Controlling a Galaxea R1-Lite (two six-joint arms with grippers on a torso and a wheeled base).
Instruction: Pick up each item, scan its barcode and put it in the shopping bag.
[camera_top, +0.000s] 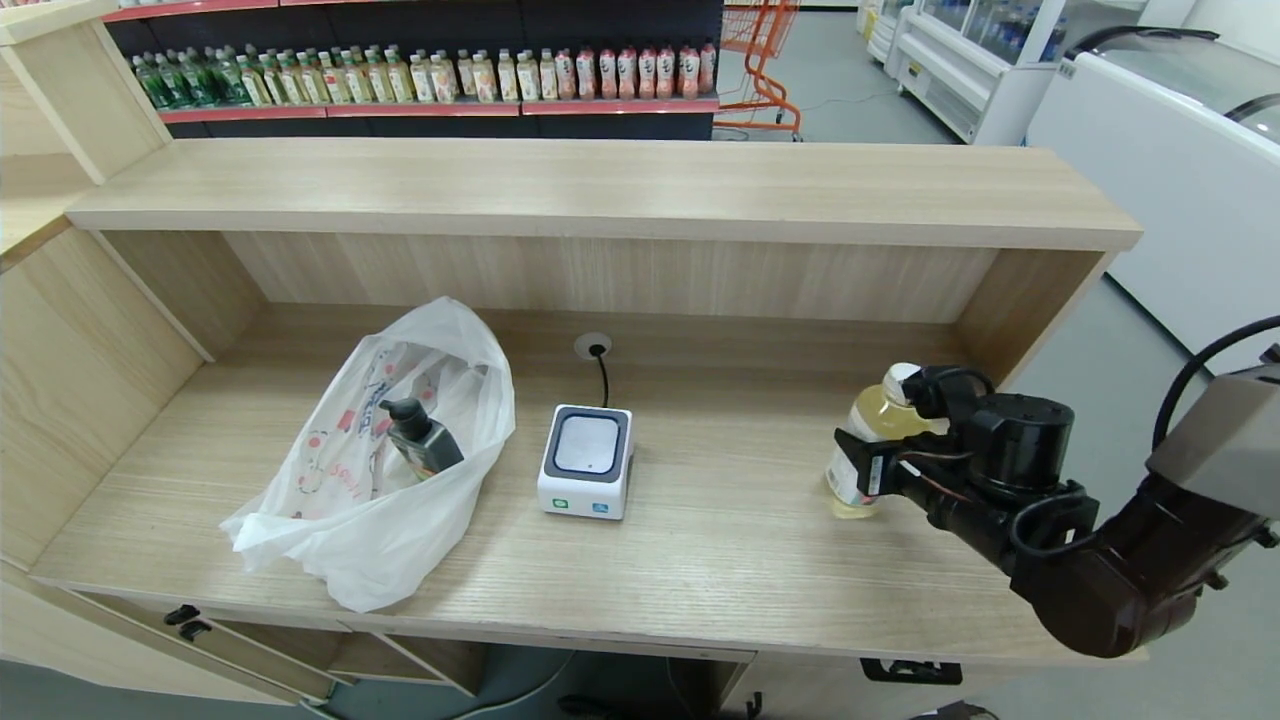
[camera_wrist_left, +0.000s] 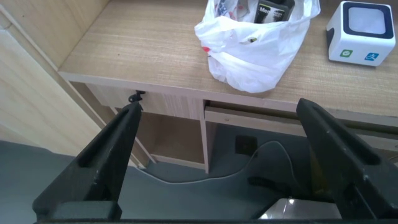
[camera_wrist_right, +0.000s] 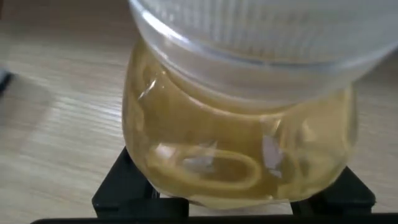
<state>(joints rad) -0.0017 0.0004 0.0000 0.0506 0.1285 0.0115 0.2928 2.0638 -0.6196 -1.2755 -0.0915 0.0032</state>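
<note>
Light wood counter (camera_top: 720, 540) under the scanner (camera_top: 586, 462), raised ledge (camera_top: 600, 190) behind it; farther back a shelf (camera_top: 430, 105) of bottled drinks, grey floor (camera_top: 850, 90), white freezers (camera_top: 1150, 150)

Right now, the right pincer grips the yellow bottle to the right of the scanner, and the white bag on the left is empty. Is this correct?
Not quite: the bag is not empty. The head view shows a dark pump bottle inside it. The rest holds: the right pincer grips the yellow bottle right of the scanner.
</note>
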